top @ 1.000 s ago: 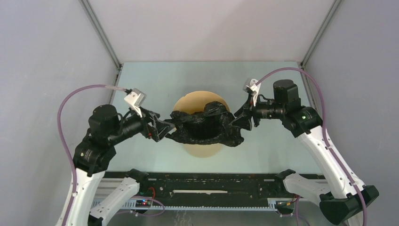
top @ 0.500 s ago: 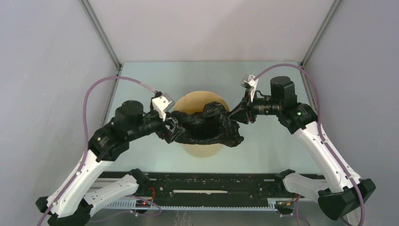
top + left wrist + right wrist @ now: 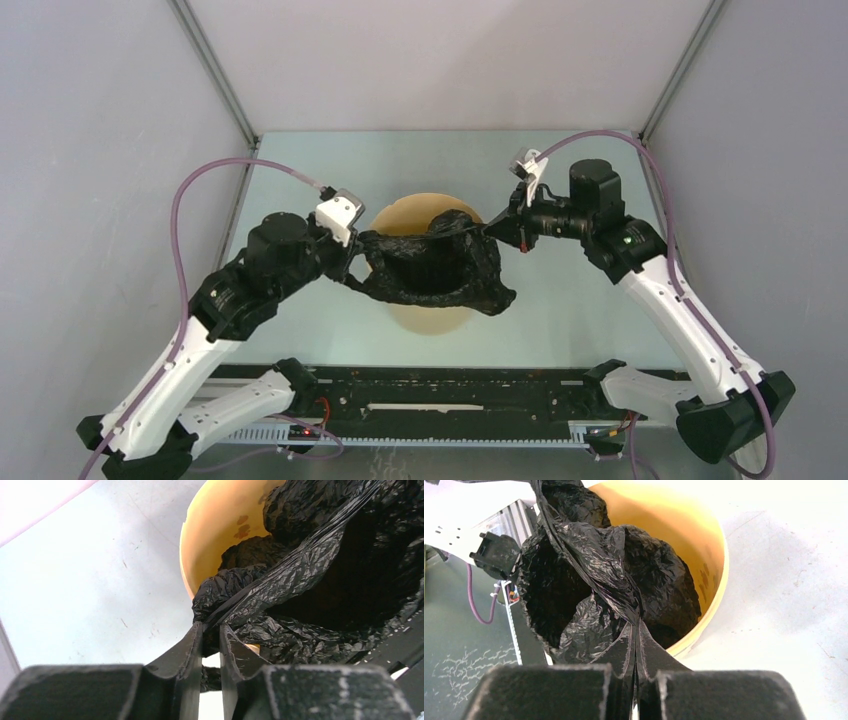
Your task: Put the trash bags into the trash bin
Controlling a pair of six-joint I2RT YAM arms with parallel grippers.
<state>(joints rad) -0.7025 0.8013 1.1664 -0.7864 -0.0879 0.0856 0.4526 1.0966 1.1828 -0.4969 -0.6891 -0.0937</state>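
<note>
The black crinkled trash bag (image 3: 430,265) is spread open over the round yellow trash bin (image 3: 425,205) in the middle of the table, its mouth gaping upward. My left gripper (image 3: 352,262) sits at the bag's left edge. In the left wrist view its jaws (image 3: 211,625) are pinched narrow on a fold of the bag (image 3: 310,565), just outside the bin's rim (image 3: 215,530). My right gripper (image 3: 497,228) is at the bag's right edge. Its jaws (image 3: 636,622) are shut on a taut strip of the bag (image 3: 594,555) above the bin (image 3: 704,540).
The bin stands on a pale table (image 3: 560,180) enclosed by grey walls on three sides. A black rail (image 3: 440,390) with the arm bases runs along the near edge. Purple cables loop above both arms.
My left arm swung in toward the bin and its jaws closed on the bag's left edge. The right jaws closed on the right edge, and the film between them now looks pulled tauter.
</note>
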